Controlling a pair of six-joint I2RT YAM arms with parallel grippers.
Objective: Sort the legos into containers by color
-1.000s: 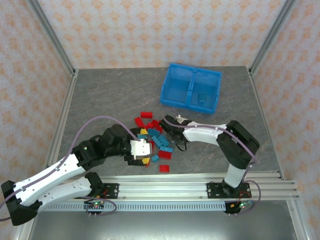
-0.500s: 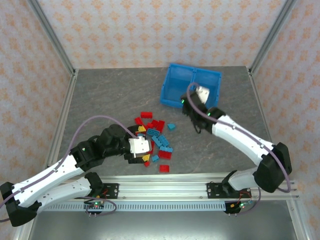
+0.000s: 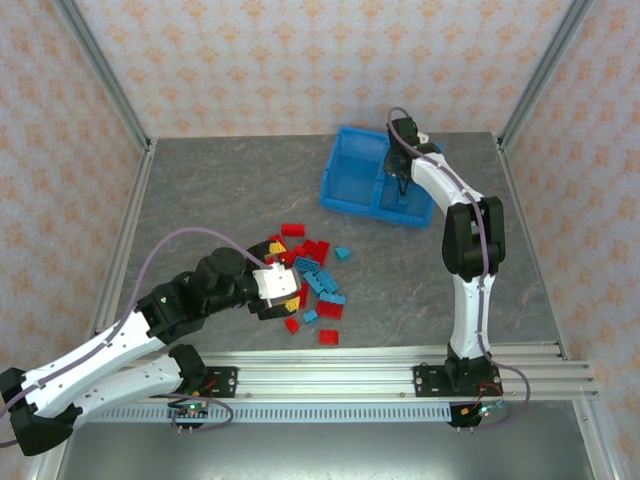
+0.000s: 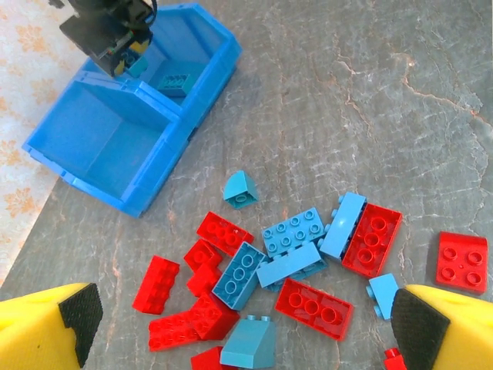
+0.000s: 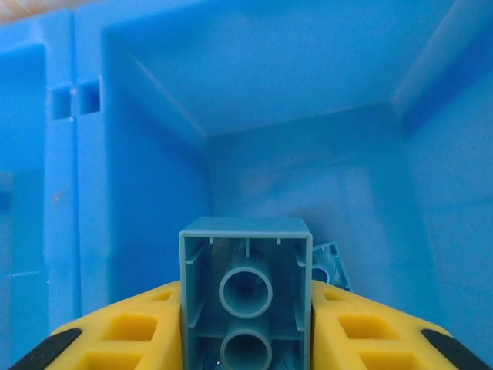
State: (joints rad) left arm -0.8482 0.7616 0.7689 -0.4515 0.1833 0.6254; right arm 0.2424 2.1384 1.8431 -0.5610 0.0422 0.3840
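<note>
Red and teal legos [image 3: 305,270] lie in a loose pile on the grey table, among them a flat red brick [image 4: 314,307] and a teal studded brick [image 4: 291,230]. My left gripper [image 3: 275,295] hovers open above this pile, its yellow fingers [image 4: 54,324] wide apart with nothing between them. The blue two-compartment bin [image 3: 330,185] stands at the back. My right gripper [image 3: 400,165] hangs over its right compartment, shut on a teal brick [image 5: 246,297] whose hollow underside faces the camera. Another teal brick [image 4: 176,81] lies on that compartment's floor. The left compartment [image 4: 115,139] holds nothing.
A single teal sloped brick [image 3: 343,253] lies apart between pile and bin. Metal frame posts and patterned walls enclose the table; a rail [image 3: 400,365] runs along the near edge.
My right arm has lifted a teal brick from the pile and swung it back over the bin's right compartment. My left gripper has stayed open and edged slightly over the pile.
</note>
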